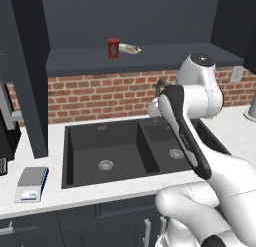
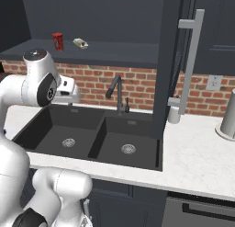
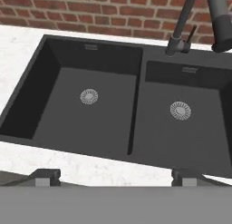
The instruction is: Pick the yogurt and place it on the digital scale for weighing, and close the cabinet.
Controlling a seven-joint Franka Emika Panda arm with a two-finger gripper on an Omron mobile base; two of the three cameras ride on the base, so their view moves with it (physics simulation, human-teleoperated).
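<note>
- I see the yogurt [image 1: 113, 48] near the top middle of the left base view. It is a small red cup, standing up on the open shelf of the cabinet [image 1: 150, 56].
- A pale wrapped packet [image 1: 130, 49] lies just beside the cup, on its right.
- In the right base view the same cup [image 2: 57, 41] sits at the upper left, and the packet [image 2: 81, 43] is near it.
- The cabinet door [image 2: 167, 60] is swung open in the right base view. Its long silver handle [image 2: 190, 60] stands up in the upper right.
- The digital scale [image 1: 32, 183] rests on the white counter [image 1: 100, 193] at the lower left of the left base view. Its grey plate is bare.
- The black double sink [image 3: 118, 105] lies in the middle of the hand view, with a drain [image 3: 89, 96] in the left bowl.
- A dark faucet [image 3: 183, 23] rises at the upper right, in front of the brick wall [image 3: 90, 12].
- My gripper [image 3: 115, 175] is at the bottom of the hand view. Its two fingers [image 3: 45, 175] are spread wide apart and hold nothing.
- The gripper hangs over the near edge of the sink, well apart from the cup.
</note>
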